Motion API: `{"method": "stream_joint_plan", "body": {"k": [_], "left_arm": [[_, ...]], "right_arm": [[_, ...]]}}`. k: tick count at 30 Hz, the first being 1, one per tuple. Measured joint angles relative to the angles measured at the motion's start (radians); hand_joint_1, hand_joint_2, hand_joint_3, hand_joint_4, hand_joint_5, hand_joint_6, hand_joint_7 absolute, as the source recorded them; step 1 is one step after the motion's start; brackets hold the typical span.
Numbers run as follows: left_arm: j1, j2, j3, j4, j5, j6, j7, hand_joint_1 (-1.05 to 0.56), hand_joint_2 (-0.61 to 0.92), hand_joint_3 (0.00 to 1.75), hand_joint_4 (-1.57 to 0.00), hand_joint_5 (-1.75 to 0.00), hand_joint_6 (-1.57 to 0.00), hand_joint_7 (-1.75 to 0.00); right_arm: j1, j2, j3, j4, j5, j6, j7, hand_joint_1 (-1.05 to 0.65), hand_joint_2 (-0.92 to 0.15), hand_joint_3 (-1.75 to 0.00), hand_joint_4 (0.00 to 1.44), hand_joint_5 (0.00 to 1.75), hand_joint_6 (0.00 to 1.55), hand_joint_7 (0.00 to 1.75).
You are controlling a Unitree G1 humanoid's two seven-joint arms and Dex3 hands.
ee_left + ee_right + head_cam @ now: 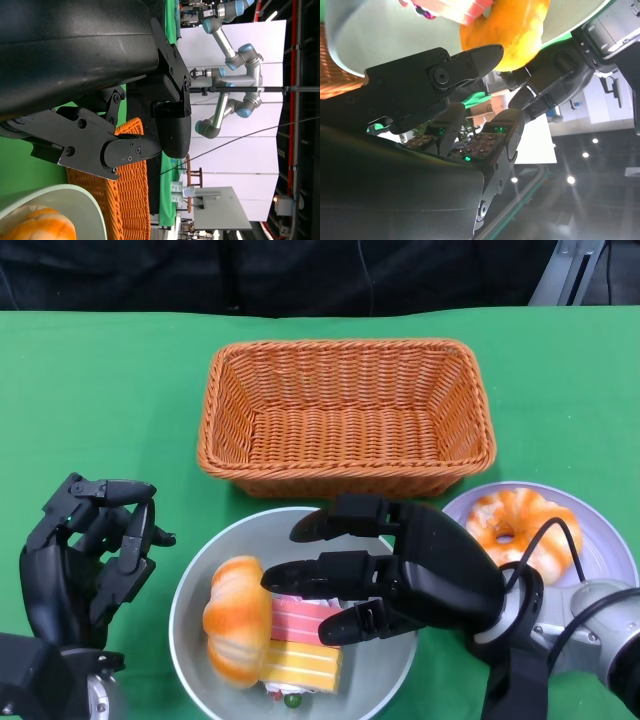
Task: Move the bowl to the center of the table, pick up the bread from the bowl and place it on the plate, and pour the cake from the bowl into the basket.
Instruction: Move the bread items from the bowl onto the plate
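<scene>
On the left of the head view, the left robot hand [90,550] stands above the green bench [100,390]. Its fingers are nearly closed and it holds nothing. It is just beside the bowl but does not touch it.

The grey bowl [195,585] sits at the front middle of the bench, in front of the wicker basket [345,415], which has nothing inside. In the bowl lies the bread [238,620], a round orange bun, on the left side. The cake [300,640], with pink and yellow layers, lies just beside it on the right, touching it.

The right robot hand [395,575] reaches over the right part of the bowl, with its fingers spread above the cake. I cannot tell if the fingers touch the cake or the rim.

On the right, a plate [610,540] carries a glazed doughnut [520,530]. The plate is near the bowl and partly behind the right robot hand.
</scene>
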State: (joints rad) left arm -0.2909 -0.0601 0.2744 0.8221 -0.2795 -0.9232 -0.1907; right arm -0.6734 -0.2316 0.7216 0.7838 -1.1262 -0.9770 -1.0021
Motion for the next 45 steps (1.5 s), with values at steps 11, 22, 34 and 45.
{"method": "stream_joint_plan", "body": {"k": [11, 22, 34, 45], "left_arm": [[-0.042, 0.014, 0.020, 0.091, -0.018, -0.037, -0.056, -0.25, 0.86, 0.47, -0.77, -1.55, -0.76, -1.26], [-0.061, -0.011, 0.063, 0.129, -0.122, -0.019, -0.177, -0.23, 0.88, 0.41, -0.77, -1.52, -0.83, -1.10], [-0.093, 0.009, 0.080, 0.179, -0.088, -0.026, -0.195, -0.22, 0.84, 0.53, -0.80, -1.51, -0.84, -1.14], [-0.095, 0.009, 0.093, 0.199, -0.128, -0.050, -0.285, -0.26, 0.81, 0.54, -0.75, -1.56, -0.75, -1.23]], "right_arm": [[-0.053, 0.049, 0.068, 0.052, -0.020, -0.003, -0.049, -0.59, -0.81, 0.00, 0.67, 0.36, 0.71, 0.00], [-0.084, 0.088, 0.113, 0.074, -0.032, -0.008, -0.051, -0.60, -0.78, -0.01, 0.74, 0.24, 0.74, 0.01], [-0.123, 0.123, 0.178, 0.111, -0.061, 0.028, -0.109, -0.62, -0.80, -0.01, 0.75, 0.21, 0.73, 0.00], [-0.147, 0.125, 0.207, 0.126, -0.074, 0.080, -0.094, -0.61, -0.79, 0.00, 0.71, 0.15, 0.72, 0.00]]}}
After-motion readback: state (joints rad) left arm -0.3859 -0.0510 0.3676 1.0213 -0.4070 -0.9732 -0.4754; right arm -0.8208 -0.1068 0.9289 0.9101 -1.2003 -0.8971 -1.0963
